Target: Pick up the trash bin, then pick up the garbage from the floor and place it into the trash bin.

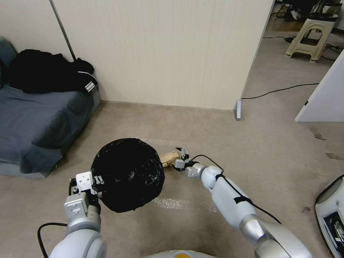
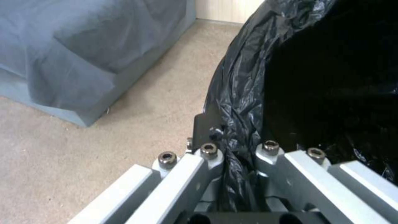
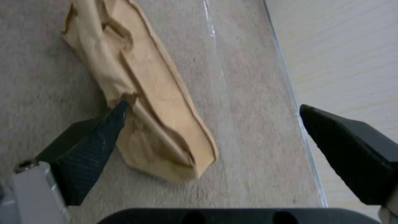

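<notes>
The trash bin [image 1: 127, 173], lined with a crinkly black bag, hangs above the floor [image 1: 251, 150] at my lower left. My left gripper [image 1: 89, 186] is shut on its near rim. In the left wrist view the bag-covered rim [image 2: 244, 93] is pinched between that gripper's [image 2: 238, 155] fingers. A piece of garbage, a crumpled tan paper [image 1: 168, 157], lies on the carpet just right of the bin. My right gripper [image 1: 178, 157] is low beside it and open. In the right wrist view one finger [image 3: 95, 146] touches the tan paper's [image 3: 153, 102] edge and the other finger [image 3: 352, 149] stands well apart.
A grey sofa [image 1: 36, 122] with black clothing [image 1: 46, 71] sits at the left. A beige partition wall [image 1: 161, 53] stands behind. A black cable [image 1: 279, 89] and a stool [image 1: 311, 36] are at the back right, and a white machine [image 1: 331, 211] is at the right edge.
</notes>
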Controlling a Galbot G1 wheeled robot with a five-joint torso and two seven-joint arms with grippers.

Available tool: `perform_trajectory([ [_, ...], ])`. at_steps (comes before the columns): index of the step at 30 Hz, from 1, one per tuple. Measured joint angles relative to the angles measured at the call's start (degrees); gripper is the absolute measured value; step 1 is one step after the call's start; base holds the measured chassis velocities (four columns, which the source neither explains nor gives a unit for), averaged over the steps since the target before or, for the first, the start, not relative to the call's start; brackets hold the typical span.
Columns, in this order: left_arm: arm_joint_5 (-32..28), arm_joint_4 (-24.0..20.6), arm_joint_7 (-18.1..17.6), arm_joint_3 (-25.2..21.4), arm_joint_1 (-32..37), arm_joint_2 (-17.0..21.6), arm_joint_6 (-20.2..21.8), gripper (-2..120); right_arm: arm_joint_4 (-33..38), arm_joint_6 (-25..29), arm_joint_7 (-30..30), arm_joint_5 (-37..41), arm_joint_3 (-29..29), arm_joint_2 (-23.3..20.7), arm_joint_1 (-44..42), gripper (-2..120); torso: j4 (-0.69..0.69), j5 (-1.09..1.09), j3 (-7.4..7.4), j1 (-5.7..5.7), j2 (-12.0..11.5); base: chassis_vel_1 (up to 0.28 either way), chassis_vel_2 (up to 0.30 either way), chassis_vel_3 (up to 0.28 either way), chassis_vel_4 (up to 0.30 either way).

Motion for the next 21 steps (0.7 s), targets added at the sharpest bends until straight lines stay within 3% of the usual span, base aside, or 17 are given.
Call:
perform_trajectory([
  [21, 2.58, 0.62, 0.03, 1.38, 1.78, -0.34, -0.30, 1, -1.97, -2.54, 0.71, 2.65, 0.19, 5.09, 2.39, 100, 0.01, 0.01, 0.00, 0.00, 0.00, 0.000, 0.000, 0.000, 0.000],
])
